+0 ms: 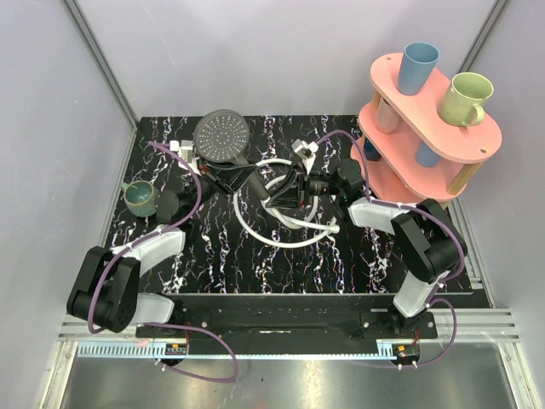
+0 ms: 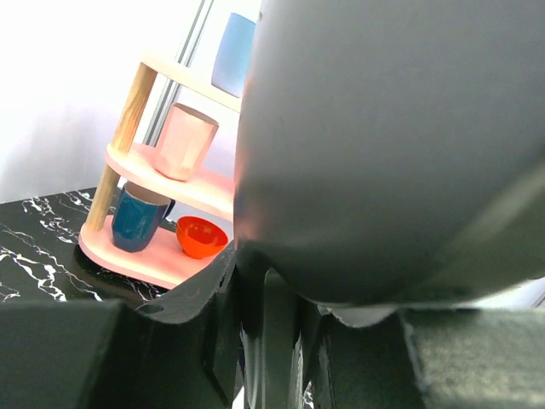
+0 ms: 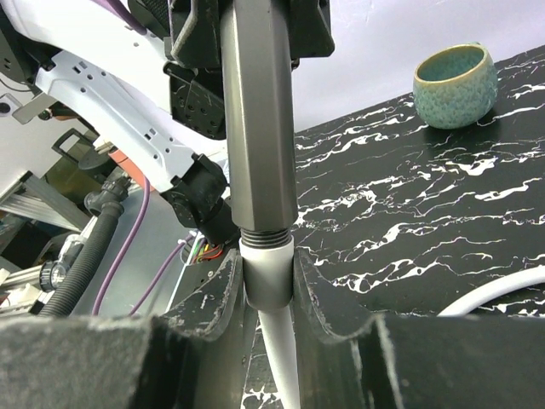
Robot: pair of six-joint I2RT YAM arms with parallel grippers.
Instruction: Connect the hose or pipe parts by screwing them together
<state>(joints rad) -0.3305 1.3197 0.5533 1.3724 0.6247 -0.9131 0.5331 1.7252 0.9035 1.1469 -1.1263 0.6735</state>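
Closest to me, my right hand (image 3: 268,294) is pinching the white end fitting (image 3: 266,268) of the hose (image 3: 281,358), which is meeting the threaded end of the shower head (image 3: 258,111) handle. My left hand (image 2: 298,341) is clamping that grey handle just below the round face, above the middle of the table (image 3: 409,213). Hose loops are lying underneath, and a teal cup (image 3: 455,85) is standing farther off.

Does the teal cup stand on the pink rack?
No, the teal cup stands on the black table, left of the pink rack.
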